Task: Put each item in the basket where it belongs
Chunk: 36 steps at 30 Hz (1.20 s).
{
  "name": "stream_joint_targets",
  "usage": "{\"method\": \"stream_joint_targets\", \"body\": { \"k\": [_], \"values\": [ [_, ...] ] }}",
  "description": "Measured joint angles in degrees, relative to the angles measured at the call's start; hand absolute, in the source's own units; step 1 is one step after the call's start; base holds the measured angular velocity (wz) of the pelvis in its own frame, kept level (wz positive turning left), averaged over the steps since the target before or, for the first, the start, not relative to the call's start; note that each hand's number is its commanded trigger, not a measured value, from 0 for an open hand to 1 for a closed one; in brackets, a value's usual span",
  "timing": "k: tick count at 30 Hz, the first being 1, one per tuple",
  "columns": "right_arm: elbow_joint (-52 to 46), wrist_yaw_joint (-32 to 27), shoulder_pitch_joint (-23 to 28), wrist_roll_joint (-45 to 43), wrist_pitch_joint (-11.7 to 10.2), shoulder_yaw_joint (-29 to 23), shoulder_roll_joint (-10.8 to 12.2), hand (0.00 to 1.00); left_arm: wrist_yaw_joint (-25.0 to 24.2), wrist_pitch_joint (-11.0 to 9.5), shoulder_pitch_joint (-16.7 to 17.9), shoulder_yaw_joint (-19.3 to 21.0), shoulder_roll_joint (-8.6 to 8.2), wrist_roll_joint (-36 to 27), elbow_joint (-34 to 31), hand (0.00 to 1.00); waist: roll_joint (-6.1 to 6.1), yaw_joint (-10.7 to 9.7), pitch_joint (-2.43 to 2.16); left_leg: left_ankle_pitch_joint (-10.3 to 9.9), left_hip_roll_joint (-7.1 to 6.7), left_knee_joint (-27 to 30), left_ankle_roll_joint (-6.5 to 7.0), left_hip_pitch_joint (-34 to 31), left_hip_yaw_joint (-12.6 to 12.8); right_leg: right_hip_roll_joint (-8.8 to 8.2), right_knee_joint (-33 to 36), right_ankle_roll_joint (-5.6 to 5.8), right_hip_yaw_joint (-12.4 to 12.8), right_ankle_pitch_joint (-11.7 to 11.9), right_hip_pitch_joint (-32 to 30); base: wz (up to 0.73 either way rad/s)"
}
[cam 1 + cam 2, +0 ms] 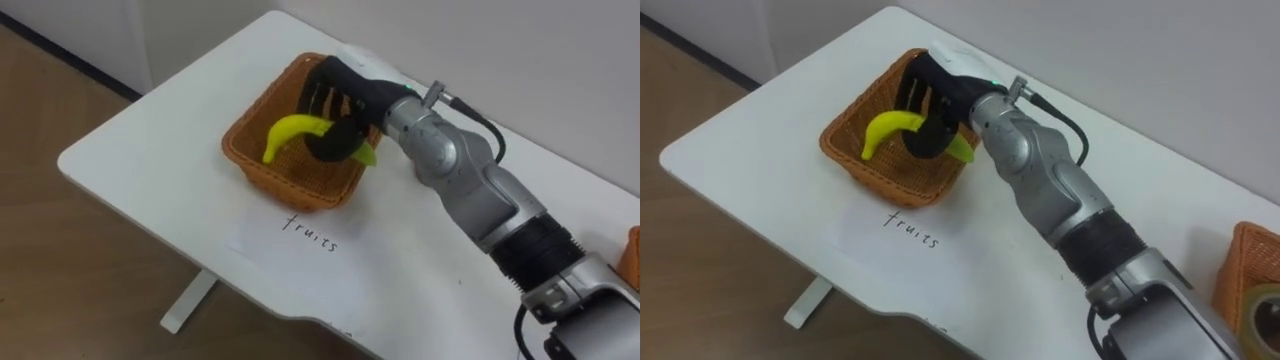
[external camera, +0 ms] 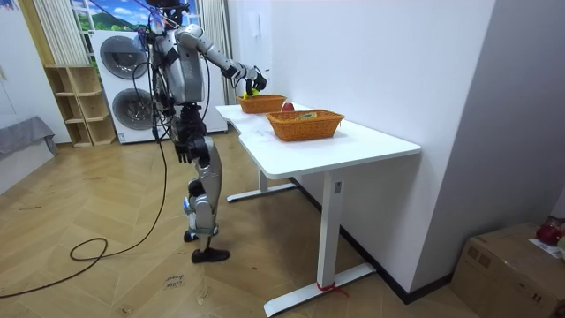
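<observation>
A yellow banana (image 1: 290, 131) hangs just above the inside of the woven fruit basket (image 1: 288, 176) at the table's left end. My right hand (image 1: 343, 96) reaches in from the lower right and is shut on the banana's middle, fingers curled round it. A paper sheet (image 1: 311, 233) with a handwritten label lies in front of the basket. The second woven basket (image 1: 1248, 272) stands at the far right edge, with a roll (image 1: 1266, 310) in it. In the room view my left hand (image 2: 182, 151) hangs by my hip.
The white table (image 1: 150, 150) has its corner and front edge close to the fruit basket, with wooden floor below. In the room view a red fruit (image 2: 287, 107) shows at the nearer basket's far rim, and the wall runs along the table's far side.
</observation>
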Motion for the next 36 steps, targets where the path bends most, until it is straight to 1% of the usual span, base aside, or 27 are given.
{"method": "stream_joint_targets", "body": {
  "k": [1, 2, 3, 4, 5, 9, 19, 24, 36],
  "values": [
    [-0.01, 0.0, 0.0, 0.03, -0.06, 0.03, 0.15, 1.0, 0.02, -0.07, -0.04, -0.08, 0.0, 0.0, 0.01, 0.0, -0.01, 0.09, -0.01, 0.0, 0.03, -0.01, 0.0, 0.02, 0.0, 0.01, 0.0, 0.0, -0.02, 0.0, -0.02, 0.0],
    [-0.01, 0.0, -0.01, 0.09, -0.15, 0.11, 0.52, 0.6, 0.02, -0.22, -0.16, -0.23, -0.01, 0.01, 0.18, 0.0, -0.03, 0.16, -0.03, 0.0, 0.05, 0.0, 0.0, 0.03, -0.01, 0.01, -0.02, -0.01, -0.06, 0.0, -0.04, 0.0],
    [-0.01, 0.0, -0.01, 0.09, -0.36, 0.26, 0.68, 0.53, 0.04, -0.28, -0.66, -0.72, 0.0, 0.01, 0.89, 0.0, -0.06, 0.25, -0.05, 0.01, 0.08, 0.01, 0.0, 0.16, -0.03, 0.01, -0.09, -0.01, -0.06, -0.01, -0.06, 0.0],
    [0.0, 0.0, -0.01, 0.1, -0.6, 0.29, 0.72, 0.04, 0.04, -0.31, -0.93, -0.84, -0.02, 0.01, 1.28, 0.0, -0.06, 0.31, -0.05, 0.01, 0.08, 0.01, 0.0, 0.15, -0.03, 0.0, -0.13, -0.01, -0.06, -0.01, -0.06, 0.0],
    [-0.01, -0.01, -0.01, 0.19, -1.05, 0.3, 0.79, 0.0, 0.04, -0.31, -1.12, -0.92, -0.02, 0.02, 1.56, 0.0, -0.11, 0.35, -0.08, 0.01, 0.08, 0.01, 0.0, 0.15, -0.03, 0.0, -0.27, -0.01, -0.04, 0.0, -0.03, 0.0],
    [-0.01, -0.22, -0.04, 0.15, -1.28, 0.3, 0.78, 0.0, 0.09, -0.67, -1.45, -0.66, 0.07, 0.05, 1.55, 0.0, -0.17, 0.4, -0.14, 0.01, 0.07, -0.04, 0.01, 0.16, -0.03, 0.01, -1.06, -0.01, -0.01, 0.0, 0.33, 0.0],
    [0.15, -0.07, -0.04, -0.06, -1.28, 0.3, 0.79, 0.0, 0.11, -0.69, -1.52, -0.66, 0.04, 0.41, 1.25, 0.0, -0.02, 0.42, -0.09, 0.01, 0.05, 0.01, 0.01, 0.16, -0.02, 0.04, -1.06, -0.02, -0.04, 0.0, 0.34, 0.0],
    [2.0, 0.42, -0.04, -0.09, -1.26, 0.3, 0.79, 0.0, 0.11, -0.66, -1.5, -0.59, 0.06, 0.73, 1.27, 0.0, 0.28, 0.59, -0.06, 0.01, 0.02, 0.02, 0.0, 0.25, -0.01, 0.05, -1.05, -0.02, -0.07, 0.0, 0.42, 0.0],
    [2.62, 0.48, -0.03, -0.19, -1.23, 0.29, 0.77, 0.0, 0.11, -0.67, -1.5, -0.59, 0.06, 0.73, 1.3, 0.0, 0.32, 0.49, -0.04, 0.01, 0.01, -0.09, 0.0, 0.24, -0.02, 0.11, -1.06, -0.02, -0.07, 0.0, 0.37, 0.0]
  ]
}}
